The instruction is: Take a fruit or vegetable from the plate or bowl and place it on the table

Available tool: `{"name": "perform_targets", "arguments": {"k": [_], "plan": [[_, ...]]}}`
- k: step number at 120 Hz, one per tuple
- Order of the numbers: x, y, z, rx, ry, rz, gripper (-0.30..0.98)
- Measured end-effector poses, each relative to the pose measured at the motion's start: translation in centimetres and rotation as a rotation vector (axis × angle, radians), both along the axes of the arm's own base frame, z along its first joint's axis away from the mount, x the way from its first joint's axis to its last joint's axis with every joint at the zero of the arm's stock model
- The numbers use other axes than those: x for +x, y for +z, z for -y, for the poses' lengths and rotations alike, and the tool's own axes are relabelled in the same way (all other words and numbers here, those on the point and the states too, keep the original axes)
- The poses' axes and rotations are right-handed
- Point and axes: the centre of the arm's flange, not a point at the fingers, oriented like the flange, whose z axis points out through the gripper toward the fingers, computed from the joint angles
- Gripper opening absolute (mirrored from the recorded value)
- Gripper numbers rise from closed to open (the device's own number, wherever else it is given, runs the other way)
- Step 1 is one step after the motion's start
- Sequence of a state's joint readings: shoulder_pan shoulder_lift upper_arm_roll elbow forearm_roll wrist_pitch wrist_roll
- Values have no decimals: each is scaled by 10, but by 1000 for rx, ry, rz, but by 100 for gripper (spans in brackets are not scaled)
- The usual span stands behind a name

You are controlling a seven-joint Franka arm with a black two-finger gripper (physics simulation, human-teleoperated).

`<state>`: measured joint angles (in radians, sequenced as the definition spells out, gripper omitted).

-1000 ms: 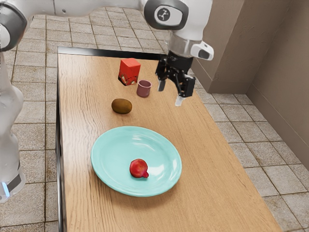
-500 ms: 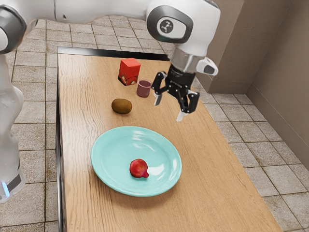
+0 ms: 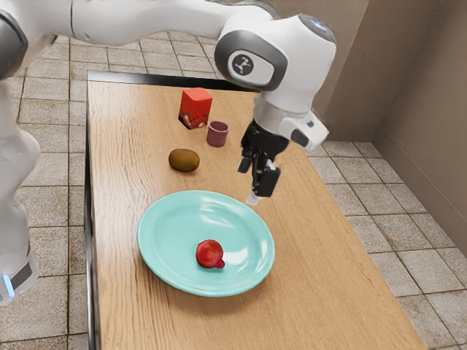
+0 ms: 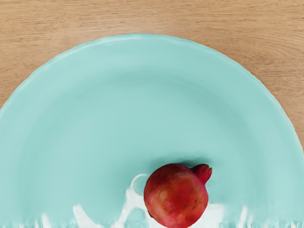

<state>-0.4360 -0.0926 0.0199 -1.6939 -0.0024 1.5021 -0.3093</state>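
My gripper (image 3: pixel 248 182) is open in the exterior view, with nothing between its fingers. It hangs above the table beside the plate's far rim. A red pomegranate (image 3: pixel 209 254) lies inside the turquoise plate (image 3: pixel 164 233), lower in the exterior view than the gripper and toward that view's left. In the wrist view the round pomegranate (image 4: pixel 175 195), with its small crown sticking out, rests on the turquoise plate (image 4: pixel 123 109). The two fingers do not touch the fruit.
A brown oval fruit (image 3: pixel 184 160) lies on the wooden table (image 3: pixel 314 270) beyond the plate. Farther back stand a mauve cup (image 3: pixel 217 134) and a red box (image 3: pixel 195 109). A wall rises past the table at the exterior view's right.
My gripper has come lower and closer to the plate, and the hand has turned. The pomegranate, plate, brown fruit, cup and box stay where they were.
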Motion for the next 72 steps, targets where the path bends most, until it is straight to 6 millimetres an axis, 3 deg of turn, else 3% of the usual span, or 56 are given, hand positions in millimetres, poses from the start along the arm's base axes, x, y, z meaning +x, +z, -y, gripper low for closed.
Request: {"name": "perform_targets", "arguments": {"k": [6, 15, 30, 72], "plan": [[-21, -8, -11, -5, -34, -12, 68], [-48, -43, -29, -4, -71, -49, 69], [-58, -82, -26, -11, -168, -62, 69], [-56, -92, -9, -65, -492, -13, 69]]}}
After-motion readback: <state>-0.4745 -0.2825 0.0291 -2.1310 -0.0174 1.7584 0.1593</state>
